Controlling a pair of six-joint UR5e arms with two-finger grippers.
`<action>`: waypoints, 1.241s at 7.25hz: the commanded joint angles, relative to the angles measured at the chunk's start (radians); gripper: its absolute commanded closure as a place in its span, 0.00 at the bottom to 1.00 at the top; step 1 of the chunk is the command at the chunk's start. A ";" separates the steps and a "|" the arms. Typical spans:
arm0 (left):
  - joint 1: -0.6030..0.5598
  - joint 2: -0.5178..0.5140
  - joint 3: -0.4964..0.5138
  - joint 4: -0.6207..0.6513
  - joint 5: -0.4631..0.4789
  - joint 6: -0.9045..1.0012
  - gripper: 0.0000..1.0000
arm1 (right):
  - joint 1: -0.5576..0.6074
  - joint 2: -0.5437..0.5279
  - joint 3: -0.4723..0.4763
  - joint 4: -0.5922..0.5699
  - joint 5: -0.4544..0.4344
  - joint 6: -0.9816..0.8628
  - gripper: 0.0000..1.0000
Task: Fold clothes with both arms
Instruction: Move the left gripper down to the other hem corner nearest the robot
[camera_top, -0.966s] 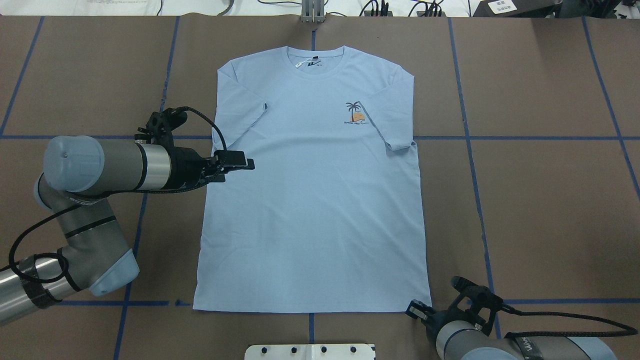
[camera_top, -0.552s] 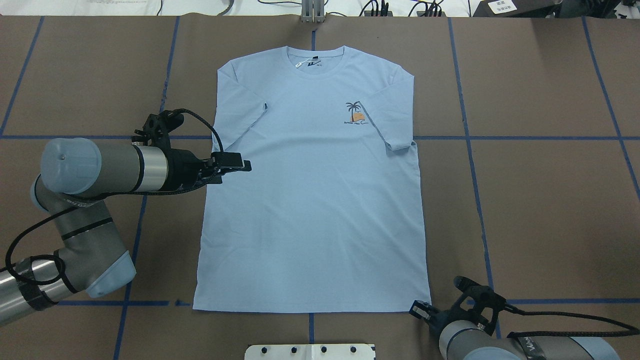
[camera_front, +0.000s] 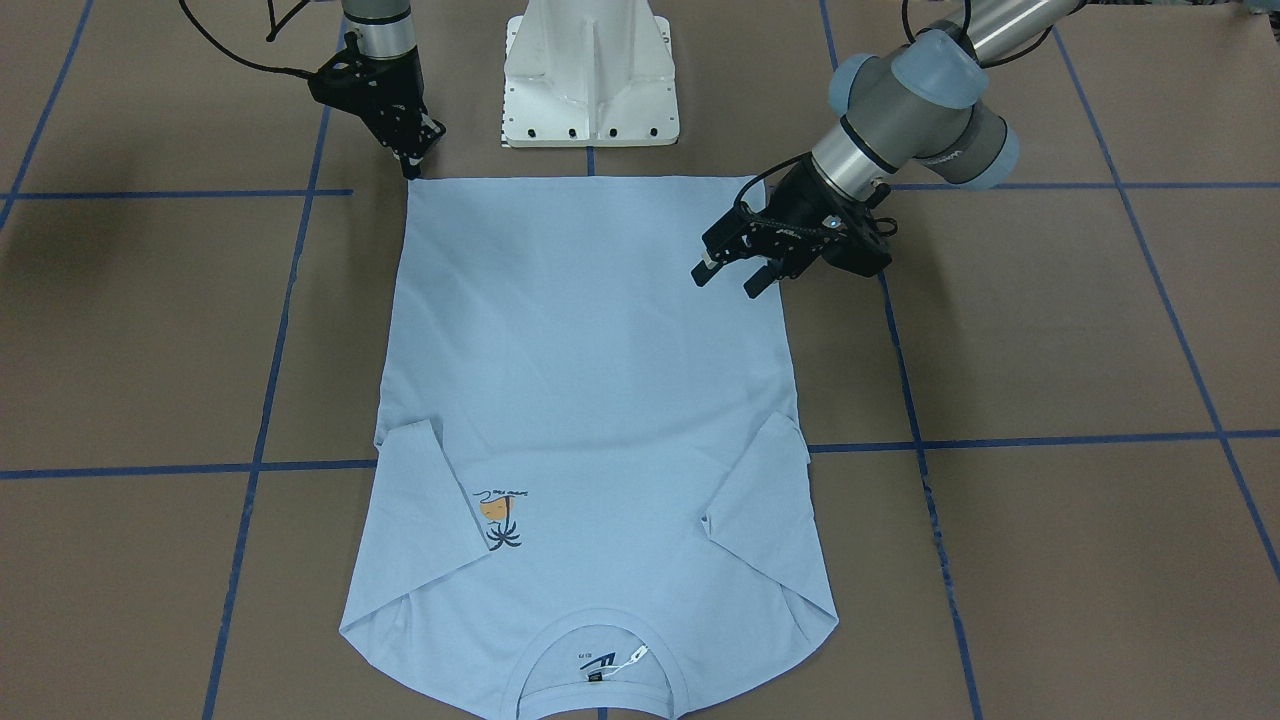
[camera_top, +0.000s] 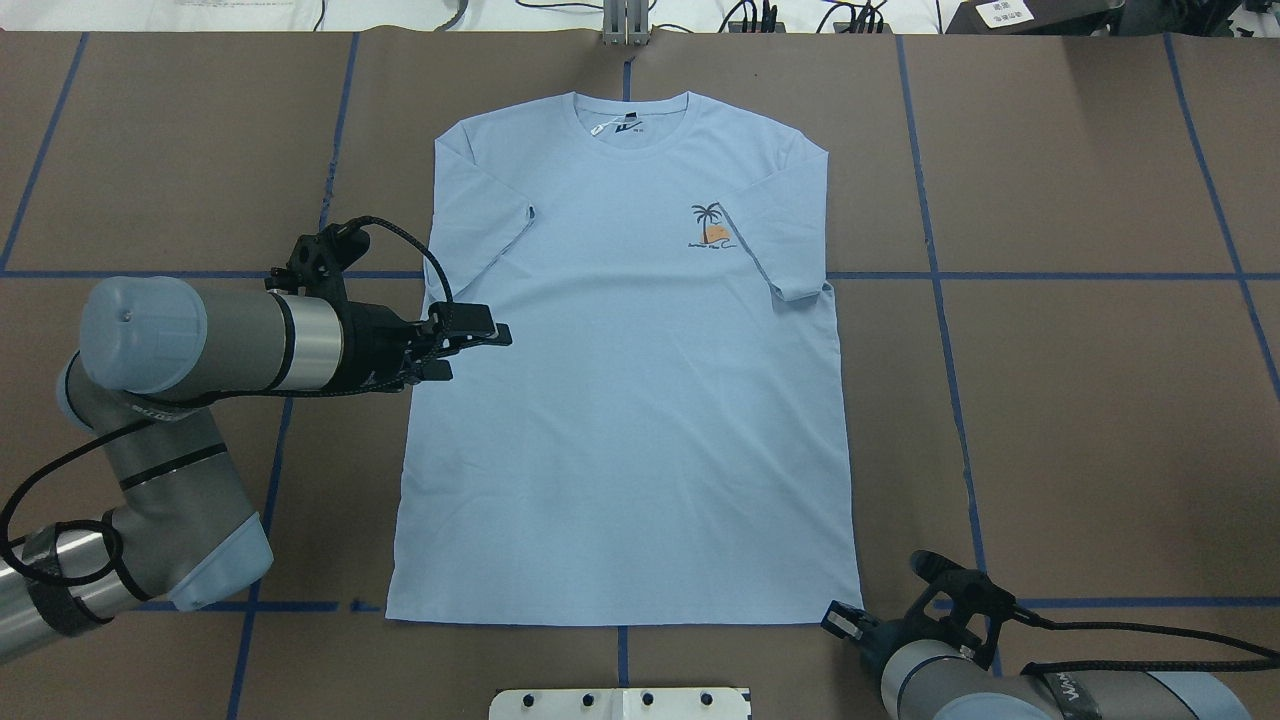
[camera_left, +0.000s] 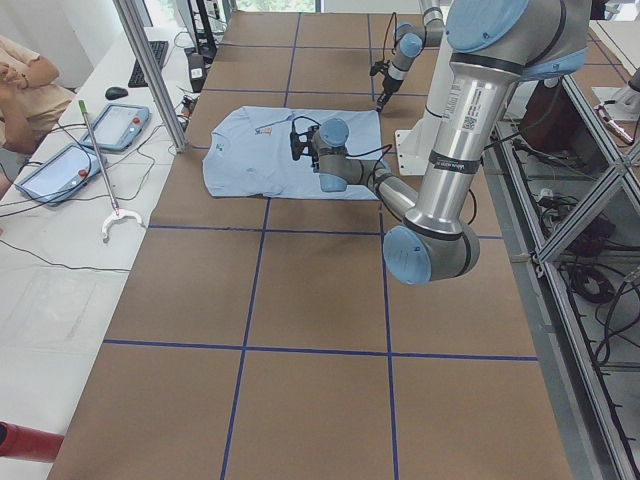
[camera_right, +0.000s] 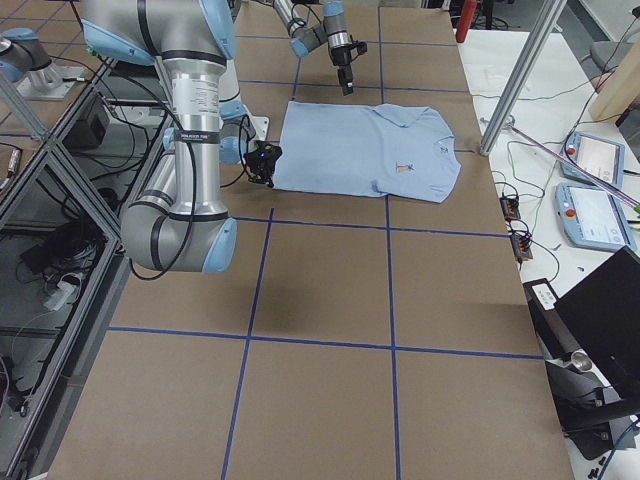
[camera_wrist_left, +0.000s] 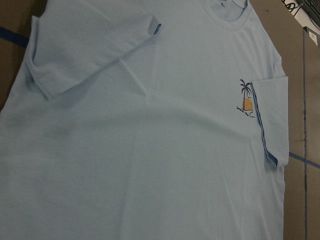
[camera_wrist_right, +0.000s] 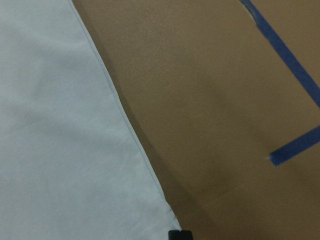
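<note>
Overhead exterior view: the left black two-finger gripper (camera_top: 478, 352) reaches slightly farther over the light blue short-sleeved T-shirt (camera_top: 620, 430) than a moment ago, jaws parted and empty. The right black gripper (camera_top: 838, 621) has barely shifted at the near hem corner, and its jaws are now shut. The shirt lies flat, sleeves folded in, on the brown blue-taped table (camera_top: 1080, 400), its dark neck label (camera_top: 628, 124) and the script under the palm-and-sun print (camera_top: 712, 228) too small to read; the left silver-grey arm (camera_top: 200, 335) reaches across level.

Brown table (camera_top: 1100, 400) carries a flat light blue T-shirt (camera_top: 620, 420).
</note>
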 joint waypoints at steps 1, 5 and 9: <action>0.121 0.015 -0.183 0.281 0.100 -0.057 0.01 | 0.002 -0.009 0.033 -0.001 0.002 -0.002 1.00; 0.389 0.169 -0.322 0.493 0.325 -0.254 0.04 | 0.001 -0.011 0.035 0.000 0.003 -0.006 1.00; 0.467 0.232 -0.313 0.545 0.363 -0.273 0.14 | -0.001 -0.012 0.034 -0.001 0.003 -0.011 1.00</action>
